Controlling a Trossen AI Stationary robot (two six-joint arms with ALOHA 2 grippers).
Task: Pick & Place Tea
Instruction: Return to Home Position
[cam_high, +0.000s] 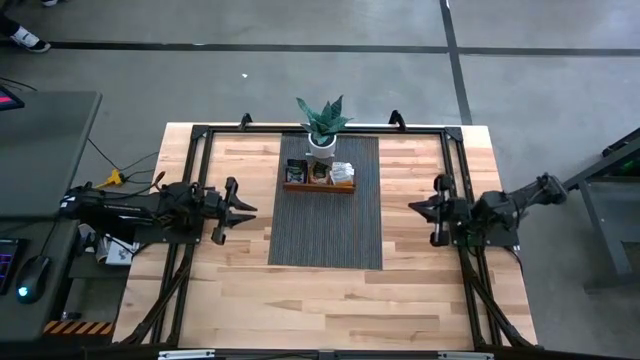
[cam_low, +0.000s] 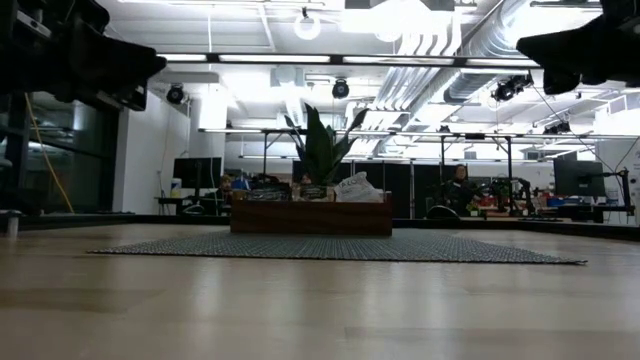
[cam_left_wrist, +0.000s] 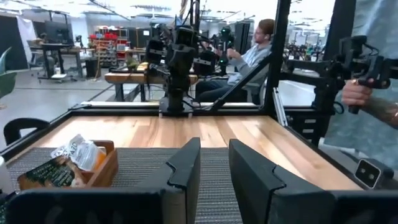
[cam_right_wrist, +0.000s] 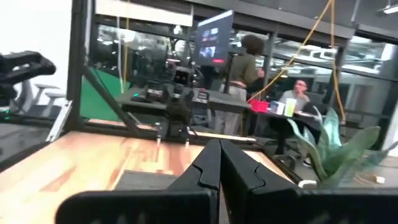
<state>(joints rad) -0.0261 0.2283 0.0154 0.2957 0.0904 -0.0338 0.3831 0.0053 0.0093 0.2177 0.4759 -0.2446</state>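
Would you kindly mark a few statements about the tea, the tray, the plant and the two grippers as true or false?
1. The tea sachets lie in the wooden tray. True.
2. The left gripper holds a sachet. False: its fingers are apart with nothing between them, over the table's left side.
3. Seen from the low view, the potted plant stands in front of the tray. False: it stands behind the tray.
4. The right gripper has its fingers shut. True.
5. The tray stands on bare wood, off the grey mat. False: it stands on the mat's far end.
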